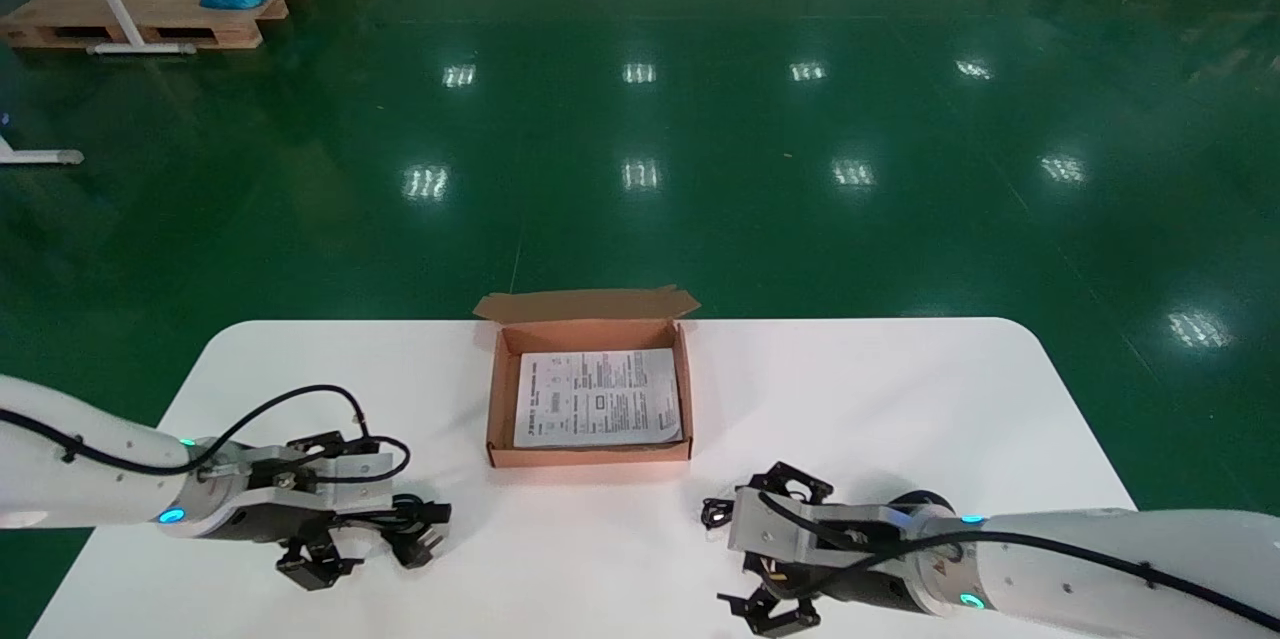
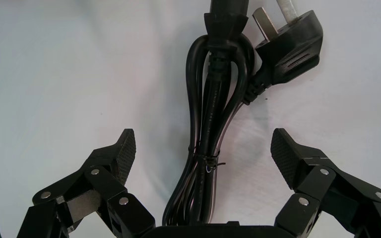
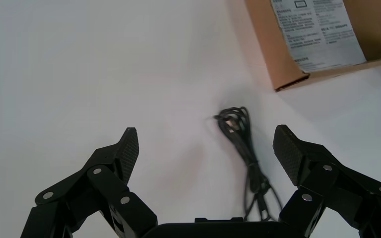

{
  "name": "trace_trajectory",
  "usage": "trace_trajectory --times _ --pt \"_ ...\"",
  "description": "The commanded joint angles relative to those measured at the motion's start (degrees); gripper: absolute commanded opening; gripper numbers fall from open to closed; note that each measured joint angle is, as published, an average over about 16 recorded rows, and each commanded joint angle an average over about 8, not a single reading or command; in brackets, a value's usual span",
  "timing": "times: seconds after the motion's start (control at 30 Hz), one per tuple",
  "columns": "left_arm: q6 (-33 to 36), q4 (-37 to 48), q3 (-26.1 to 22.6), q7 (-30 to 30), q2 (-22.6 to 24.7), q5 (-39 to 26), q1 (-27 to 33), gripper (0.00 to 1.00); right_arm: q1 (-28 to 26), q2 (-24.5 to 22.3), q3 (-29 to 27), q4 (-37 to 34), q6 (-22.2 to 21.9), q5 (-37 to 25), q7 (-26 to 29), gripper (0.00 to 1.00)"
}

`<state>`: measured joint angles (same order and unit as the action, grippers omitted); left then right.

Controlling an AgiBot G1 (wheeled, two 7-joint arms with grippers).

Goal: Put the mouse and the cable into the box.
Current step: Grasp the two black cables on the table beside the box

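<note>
Clearly early: nothing packed yet

Nearest, my left end effector [image 2: 203, 148] hangs spread wide over the power cable [image 2: 213, 114]; its wrist view alone shows the wire tie [image 2: 206, 161]. My right end effector [image 3: 206, 144], also apart, straddles a thin cord [image 3: 243, 144]; the mouse I cannot make out. Farther up the bench [image 1: 850, 389], the head view shows the box [image 1: 590, 454] holding only a paper sheet [image 1: 597, 399].

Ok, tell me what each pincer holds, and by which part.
Nothing is held. The left pincer is open astride the bundled power cable; the right pincer is open above the thin cable.
</note>
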<state>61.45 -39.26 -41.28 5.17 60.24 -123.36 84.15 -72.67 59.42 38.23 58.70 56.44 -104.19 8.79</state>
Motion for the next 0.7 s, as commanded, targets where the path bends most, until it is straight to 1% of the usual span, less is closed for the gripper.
trace_trajectory --times 0.03,0.23,0.37,0.47,0.5,0.53,0.57,0.7 --pt "0.01 -0.05 0.0 0.04 -0.01 -0.01 -0.02 1.0 -1.23 2.62 0.93 -3.98 -1.79 -2.34 -1.57 1.0" --pt "0.02 -0.14 -0.01 0.1 -0.04 -0.03 -0.04 1.0 -4.97 8.08 1.93 -15.86 -4.91 -4.49 -5.43 1.0" --pt "0.03 -0.18 -0.01 0.13 -0.05 -0.04 -0.05 1.0 -7.06 10.14 1.89 -22.53 -6.23 -4.47 -7.97 1.0" --pt "0.04 -0.19 -0.01 0.14 -0.05 -0.04 -0.06 1.0 -8.19 11.06 1.71 -26.03 -6.85 -4.19 -9.44 1.0" --pt "0.04 -0.19 -0.01 0.15 -0.05 -0.03 -0.06 0.98 -8.56 11.33 1.65 -27.15 -7.02 -4.09 -9.88 1.0" --pt "0.04 -0.19 -0.01 0.15 -0.05 -0.03 -0.06 0.91 -8.86 11.54 1.6 -28.05 -7.13 -4.0 -10.21 0.95" --pt "0.04 -0.18 -0.01 0.16 -0.05 -0.03 -0.06 0.79 -9.1 11.71 1.55 -28.77 -7.2 -3.91 -10.47 0.84" --pt "0.05 -0.18 0.0 0.17 -0.05 -0.02 -0.07 0.29 -9.68 12.13 1.48 -30.47 -7.43 -3.79 -10.93 0.34"
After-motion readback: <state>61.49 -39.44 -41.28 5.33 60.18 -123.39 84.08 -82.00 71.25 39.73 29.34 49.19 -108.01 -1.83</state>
